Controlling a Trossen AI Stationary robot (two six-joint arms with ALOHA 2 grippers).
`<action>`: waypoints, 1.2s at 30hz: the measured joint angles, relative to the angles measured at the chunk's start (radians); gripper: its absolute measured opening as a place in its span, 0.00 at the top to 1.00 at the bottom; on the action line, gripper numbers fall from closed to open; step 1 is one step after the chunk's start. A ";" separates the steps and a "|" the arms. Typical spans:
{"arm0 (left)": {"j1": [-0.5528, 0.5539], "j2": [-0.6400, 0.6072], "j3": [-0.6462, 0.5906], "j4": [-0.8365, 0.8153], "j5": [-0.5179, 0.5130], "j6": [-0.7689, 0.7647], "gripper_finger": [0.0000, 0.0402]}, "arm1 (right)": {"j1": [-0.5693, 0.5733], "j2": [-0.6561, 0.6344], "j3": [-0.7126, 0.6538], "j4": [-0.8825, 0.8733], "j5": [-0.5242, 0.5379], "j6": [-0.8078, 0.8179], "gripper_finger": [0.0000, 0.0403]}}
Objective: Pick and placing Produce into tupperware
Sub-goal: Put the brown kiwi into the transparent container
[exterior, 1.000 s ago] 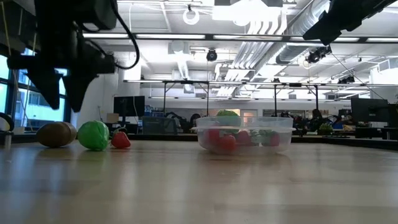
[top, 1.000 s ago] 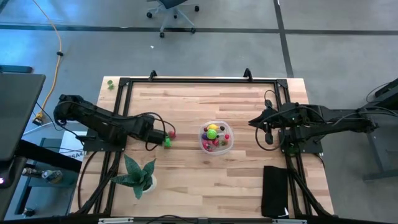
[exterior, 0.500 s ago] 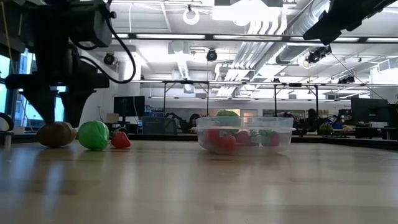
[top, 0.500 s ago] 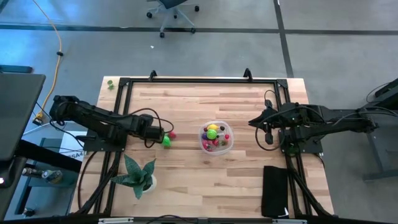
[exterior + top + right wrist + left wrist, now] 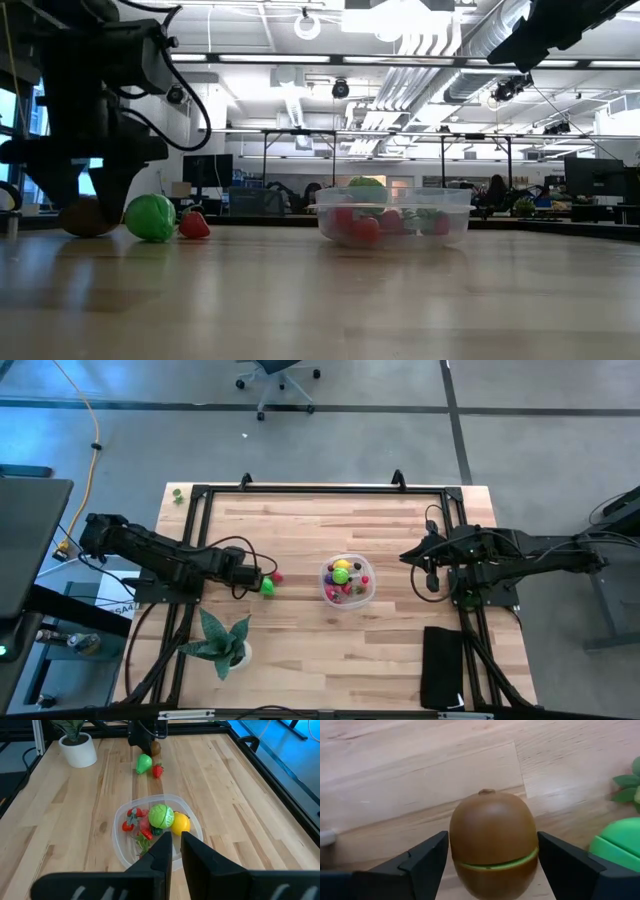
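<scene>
Kiwi (image 5: 493, 844) now sits between the left tool's (image 5: 492, 865) spread fingers, which we see have dropped from above it down to the table (image 5: 330, 650), left of frame centre; nothing gripped yet. Tupperware (image 5: 348, 581) waits mid-frame; right tool (image 5: 172, 851) shut, empty.
</scene>
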 joint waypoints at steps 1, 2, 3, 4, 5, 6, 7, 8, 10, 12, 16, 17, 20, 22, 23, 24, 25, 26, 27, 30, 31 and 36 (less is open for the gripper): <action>0.000 0.000 -0.008 0.010 0.000 0.000 0.28 | 0.000 0.000 0.000 0.000 0.000 0.000 0.93; 0.000 0.000 -0.016 0.018 0.000 0.000 0.28 | 0.000 0.000 0.000 0.000 0.000 0.000 0.93; 0.000 0.000 -0.020 0.026 0.000 0.000 0.28 | 0.000 0.000 0.000 0.000 0.000 0.000 0.93; 0.000 0.000 -0.022 0.033 -0.001 0.000 0.28 | 0.000 0.000 0.000 0.000 0.000 0.000 0.93; 0.000 0.000 -0.022 0.034 -0.001 0.000 0.28 | 0.000 0.000 0.000 0.000 0.000 0.000 0.93; 0.000 0.000 -0.022 0.033 -0.003 0.000 0.28 | 0.000 0.000 0.000 0.000 0.000 0.000 0.93; 0.000 0.000 -0.023 0.033 -0.007 -0.001 0.28 | 0.000 0.000 0.000 0.000 0.000 0.000 0.93; 0.000 0.000 -0.023 0.034 -0.016 -0.001 0.28 | 0.000 0.000 0.000 0.000 0.000 0.000 0.93; 0.000 0.000 -0.023 0.033 -0.031 0.000 0.30 | 0.000 0.000 0.000 0.000 0.000 0.000 0.93; 0.000 0.000 -0.023 0.034 -0.035 -0.004 0.33 | 0.000 0.000 0.000 0.000 0.000 0.000 0.93; 0.000 0.000 -0.023 0.033 -0.037 -0.022 0.41 | 0.000 0.000 0.000 0.000 0.000 0.000 0.93; 0.000 0.000 -0.023 0.033 -0.039 -0.026 0.42 | 0.000 0.000 0.000 0.000 0.000 0.000 0.93; 0.000 0.000 -0.022 0.032 -0.039 -0.027 0.43 | 0.000 0.000 0.000 0.000 0.000 0.000 0.93; 0.000 0.000 -0.023 0.026 -0.039 -0.025 0.39 | 0.000 0.000 0.000 0.000 0.000 0.000 0.93; 0.000 0.001 -0.023 0.023 -0.039 -0.020 0.37 | 0.000 0.000 0.000 0.000 0.000 0.000 0.93; 0.000 0.001 -0.023 0.022 -0.041 -0.019 0.35 | 0.000 0.000 0.000 0.000 0.000 0.000 0.93; 0.000 0.001 -0.023 0.021 -0.043 -0.016 0.33 | 0.000 0.000 0.000 0.000 0.000 0.000 0.93; 0.000 0.001 -0.023 0.020 -0.043 -0.011 0.33 | 0.000 0.000 0.000 0.000 0.000 0.000 0.93; 0.000 0.001 -0.023 0.021 -0.044 -0.011 0.32 | 0.000 0.000 0.000 0.000 0.000 0.000 0.93; 0.000 0.001 -0.023 0.024 -0.047 -0.014 0.36 | 0.000 0.000 0.000 0.000 0.000 0.000 0.93; 0.000 0.001 -0.023 0.024 -0.049 -0.022 0.38 | 0.000 0.000 0.000 0.000 0.000 0.000 0.93; 0.000 0.001 -0.022 0.026 -0.056 -0.030 0.43 | 0.000 0.000 0.000 0.000 0.000 0.000 0.93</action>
